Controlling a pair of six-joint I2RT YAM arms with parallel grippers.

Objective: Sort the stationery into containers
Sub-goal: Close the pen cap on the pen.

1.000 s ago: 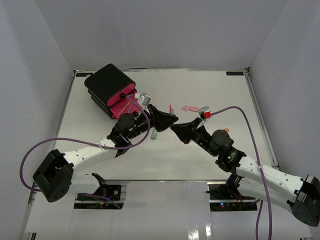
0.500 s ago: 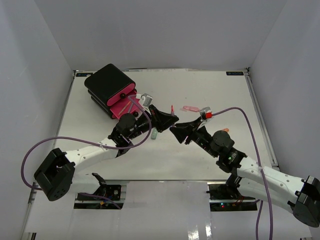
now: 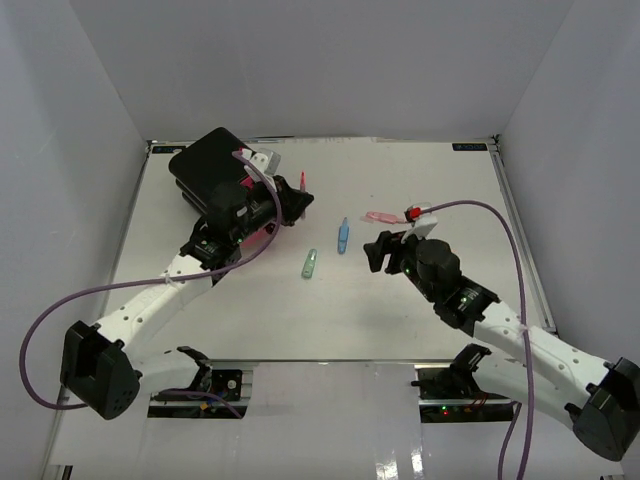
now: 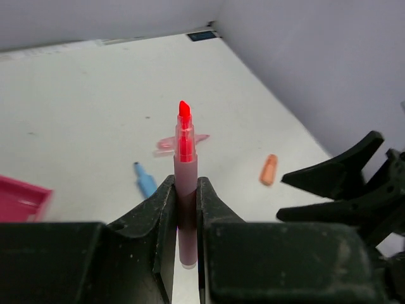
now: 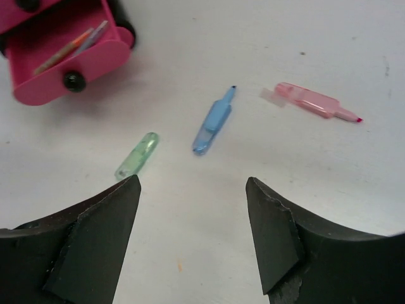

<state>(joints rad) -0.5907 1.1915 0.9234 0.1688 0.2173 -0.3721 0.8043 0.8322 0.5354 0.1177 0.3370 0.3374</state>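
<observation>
My left arm runs up the left side of the table with the wrist raised. My left gripper sits just in front of the black box, its jaws pressed tight on a red-tipped marker that stands upright between them, tip up. A pink drawer is pulled out of that box with thin pens lying in it (from above, my own forearm covers most of it). Further right, apart from both hands, a green piece and a blue pen lie flat near each other without touching, and a pink highlighter lies beyond them. My right arm comes in from the near right corner. My right gripper hovers above the middle of the table, jaws spread wide with nothing between them. An orange piece lies near it, I think just behind my right wrist. Open white table runs from the pens to the far and right edges, and pale plain walls close it in on three sides.
</observation>
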